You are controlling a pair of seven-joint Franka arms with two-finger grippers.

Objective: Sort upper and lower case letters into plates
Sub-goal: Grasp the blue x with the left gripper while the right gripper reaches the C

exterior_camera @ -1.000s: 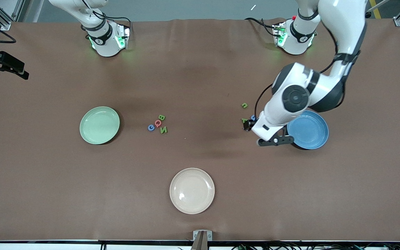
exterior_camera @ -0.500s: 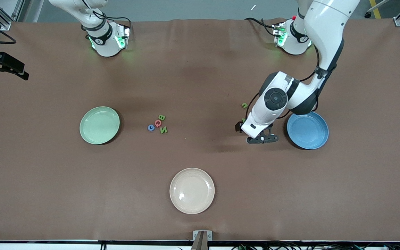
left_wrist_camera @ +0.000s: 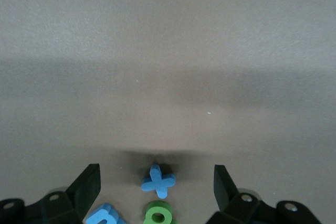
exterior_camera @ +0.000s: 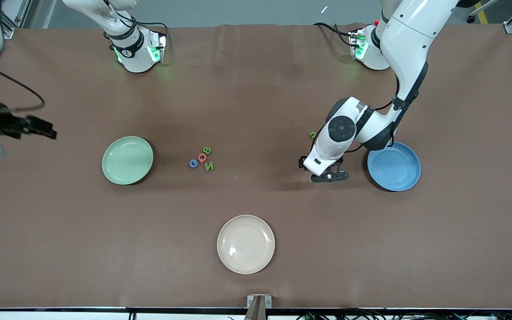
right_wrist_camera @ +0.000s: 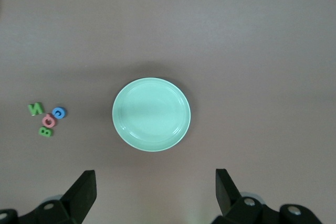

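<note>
Left gripper point(left_wrist_camera: 156, 182) hangs fingers spread over the small blue foam x-shaped letter point(left_wrist_camera: 157, 180), right gripper point(right_wrist_camera: 156, 192) spread high over the mint plate point(right_wrist_camera: 151, 114); crowding letters risk a double pinch.

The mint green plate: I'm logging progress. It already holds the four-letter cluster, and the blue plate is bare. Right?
Not quite. The mint green plate is bare too. The four letters lie on the table beside it, toward the left arm's end, as the front view and the right wrist view show. The blue plate is bare, as you said.

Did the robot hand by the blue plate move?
Yes. The left gripper slid away from the blue plate, toward the letter cluster.
</note>
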